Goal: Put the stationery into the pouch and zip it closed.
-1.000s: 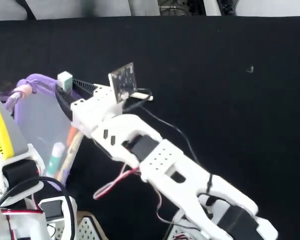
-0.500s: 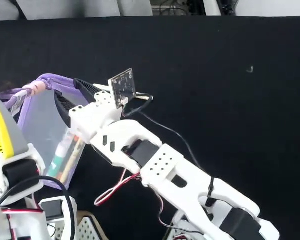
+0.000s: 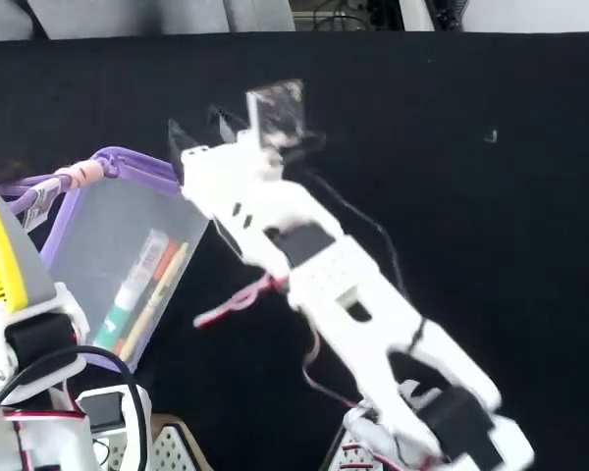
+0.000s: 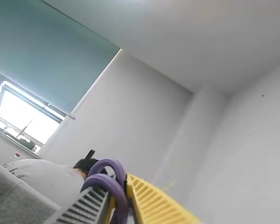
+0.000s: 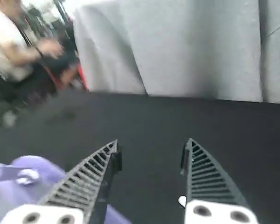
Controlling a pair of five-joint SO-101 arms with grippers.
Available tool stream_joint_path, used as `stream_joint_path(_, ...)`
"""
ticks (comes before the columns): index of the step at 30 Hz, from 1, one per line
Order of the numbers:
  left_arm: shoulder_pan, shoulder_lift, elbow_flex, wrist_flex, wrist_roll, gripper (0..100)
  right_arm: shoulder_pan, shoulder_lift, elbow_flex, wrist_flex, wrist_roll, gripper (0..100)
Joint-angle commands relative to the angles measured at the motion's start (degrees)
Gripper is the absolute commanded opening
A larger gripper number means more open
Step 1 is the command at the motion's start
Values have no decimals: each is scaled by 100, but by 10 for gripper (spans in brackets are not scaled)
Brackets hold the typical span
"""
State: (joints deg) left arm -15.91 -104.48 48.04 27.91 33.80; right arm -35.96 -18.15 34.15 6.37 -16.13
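Fingers (image 5: 86,179) of the right gripper (image 5: 152,142) stand spread with nothing between them, just beside the far corner of the pouch (image 3: 98,231). The left gripper (image 4: 116,184) clamps the pouch's purple rim between its yellow and grey fingers. Pens (image 3: 142,289) lie inside the pouch's clear wall, a pinkish tab (image 3: 79,175) sits on its rim, and the right arm's loose red wire (image 3: 226,304) hangs just beside the pouch over the black table (image 3: 471,147).

pouch (image 3: 93,231) clear, purple trim; pens (image 3: 142,285) inside green, white, orange. desk (image 3: 491,245) black. right claw (image 5: 152,141) black, ribbed. left claw (image 4: 116,184) yellow and grey, ribbed.
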Motion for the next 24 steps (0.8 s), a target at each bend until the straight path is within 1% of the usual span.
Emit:
stream_joint_path(1,-22,-9,-268,0,-202,29,105,1007,-2193,1670,800,205)
stream_joint_path(5,-22,-9,-277,-9,-651,29,229,2097,-3916,3033,1152,205)
stream_joint_path(10,-22,-9,-268,0,-747,29,475,3521,-6000,4387,1530,205)
stream_joint_path(16,-22,-9,-268,0,-958,29,510,5420,-8435,5635,2268,204)
stream_joint_path(20,-22,-9,-215,0,-949,29,484,6642,-10123,6321,2752,204)
stream_joint_path(24,-22,-9,-22,9,-949,29,484,7626,-11653,7191,3525,204)
